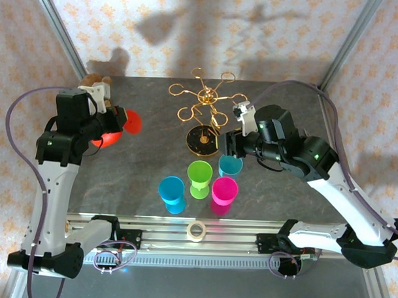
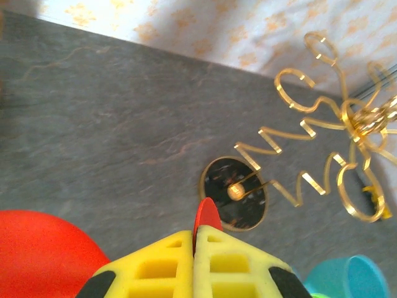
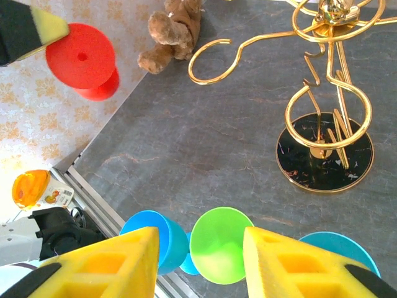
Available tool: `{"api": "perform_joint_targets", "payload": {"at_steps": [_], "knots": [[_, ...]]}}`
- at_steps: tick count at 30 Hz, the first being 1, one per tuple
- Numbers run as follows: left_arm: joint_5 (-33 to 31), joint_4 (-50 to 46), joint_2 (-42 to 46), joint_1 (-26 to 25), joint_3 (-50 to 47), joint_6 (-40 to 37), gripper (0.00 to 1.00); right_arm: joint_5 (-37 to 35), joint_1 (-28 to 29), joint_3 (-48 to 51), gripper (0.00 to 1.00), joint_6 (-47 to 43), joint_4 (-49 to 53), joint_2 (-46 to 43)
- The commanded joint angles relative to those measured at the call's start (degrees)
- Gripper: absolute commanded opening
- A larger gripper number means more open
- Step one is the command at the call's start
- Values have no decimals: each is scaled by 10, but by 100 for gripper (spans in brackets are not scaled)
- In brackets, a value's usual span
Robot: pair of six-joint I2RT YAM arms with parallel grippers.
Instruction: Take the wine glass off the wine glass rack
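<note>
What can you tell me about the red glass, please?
The red glass looks like opaque plastic: a round bowl, a short stem and a flat disc foot with a small dimple at its centre. It is off the rack and apart from it, tipped on its side with the foot toward the rack, over the left part of the table. The yellow fingers of the left gripper are shut on the rim of its foot.

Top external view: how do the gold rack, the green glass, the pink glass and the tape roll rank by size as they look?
1. gold rack, largest.
2. green glass and pink glass, too alike to rank.
3. tape roll, smallest.
</note>
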State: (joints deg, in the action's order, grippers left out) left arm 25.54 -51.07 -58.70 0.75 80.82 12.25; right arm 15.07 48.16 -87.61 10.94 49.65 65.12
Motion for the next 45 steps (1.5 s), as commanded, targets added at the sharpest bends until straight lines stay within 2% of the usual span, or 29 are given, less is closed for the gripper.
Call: {"api": "perform_joint_targets", "payload": {"at_steps": [1, 3, 7, 12, 18, 30, 36, 45], "knots": [[-63, -49, 33, -15, -5, -82, 0, -1, -3, 7, 40, 5, -18, -5], [-85, -55, 41, -33, -11, -93, 0, 2, -3, 5, 40, 7, -21, -2], [-173, -68, 64, -104, -25, -138, 0, 12, -3, 0, 40, 14, -19, 0], [-217, -43, 128, -137, -74, -164, 0, 10, -3, 2, 39, 20, -16, -2], [-321, -52, 184, -237, -122, -217, 0, -16, -3, 16, 37, 24, -10, -9], [-447, -25, 273, -360, -222, -306, 0, -26, -3, 45, 38, 35, -18, -24], [-475, -38, 286, -403, -233, -331, 0, -28, -3, 54, 38, 36, -26, -40], [-616, -12, 298, -534, -296, -408, 0, -43, 19, 56, 36, 35, -17, -51]]}}
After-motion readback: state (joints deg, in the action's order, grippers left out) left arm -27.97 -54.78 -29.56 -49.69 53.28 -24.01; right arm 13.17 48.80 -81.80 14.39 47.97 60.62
